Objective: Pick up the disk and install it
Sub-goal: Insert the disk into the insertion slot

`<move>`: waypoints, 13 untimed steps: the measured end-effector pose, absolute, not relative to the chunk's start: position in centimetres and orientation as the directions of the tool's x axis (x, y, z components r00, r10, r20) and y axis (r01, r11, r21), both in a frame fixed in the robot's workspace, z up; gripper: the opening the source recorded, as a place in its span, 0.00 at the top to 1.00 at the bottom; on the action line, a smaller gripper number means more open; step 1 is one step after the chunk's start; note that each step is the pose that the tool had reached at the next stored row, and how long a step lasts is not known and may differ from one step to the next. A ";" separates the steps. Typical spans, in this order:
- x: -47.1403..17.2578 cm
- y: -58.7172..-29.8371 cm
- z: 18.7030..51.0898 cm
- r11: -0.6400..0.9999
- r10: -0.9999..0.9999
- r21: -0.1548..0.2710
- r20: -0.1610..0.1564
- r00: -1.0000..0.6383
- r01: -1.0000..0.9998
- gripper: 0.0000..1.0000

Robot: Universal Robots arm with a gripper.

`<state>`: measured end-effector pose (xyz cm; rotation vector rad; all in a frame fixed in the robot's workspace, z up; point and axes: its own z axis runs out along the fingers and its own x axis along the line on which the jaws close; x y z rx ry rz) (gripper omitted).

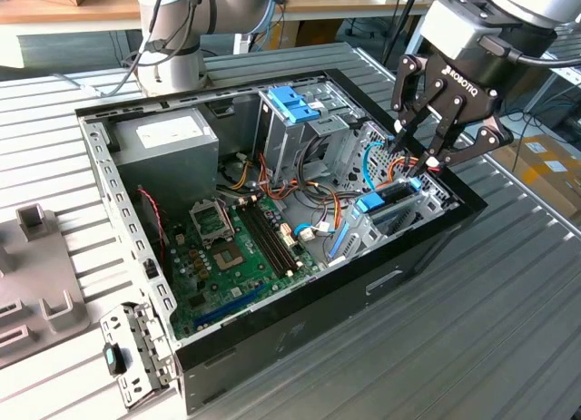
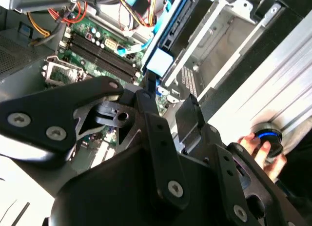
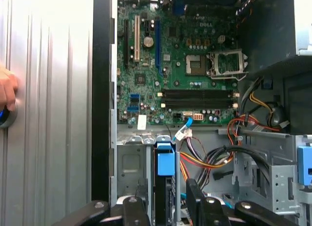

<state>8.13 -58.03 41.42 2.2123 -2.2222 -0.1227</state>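
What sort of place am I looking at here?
Probably a robotics lab or test bench: an open computer case sits on a slatted metal table, a robot gripper hangs over its inside, and cardboard boxes lie beyond the table.

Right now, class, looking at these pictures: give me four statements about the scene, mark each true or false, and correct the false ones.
1. The black robot hand hangs over one end of the open black computer case. True.
2. The silver-grey disk with blue plastic rails lies flat on the ribbed metal table. False: it stands on edge in the grey metal bay inside the case.
3. A cooler covers the processor socket on the green motherboard. False: the socket is bare.
4. A person's hand touches a round black object on the table beside the case. True.
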 end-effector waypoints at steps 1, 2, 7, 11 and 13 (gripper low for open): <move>8.1 -58.0 41.4 0.003 -0.999 0.058 -0.053 -0.006 -0.998 0.56; 8.1 -58.0 41.4 0.003 -0.999 0.058 -0.053 -0.006 -0.998 0.56; 8.1 -58.0 41.4 0.003 -0.999 0.058 -0.052 -0.006 -0.998 0.56; 8.1 -58.0 41.4 0.003 -0.999 0.058 -0.053 -0.006 -0.998 0.70; 8.1 -58.0 41.4 0.003 -0.999 0.058 -0.053 -0.006 -0.998 0.82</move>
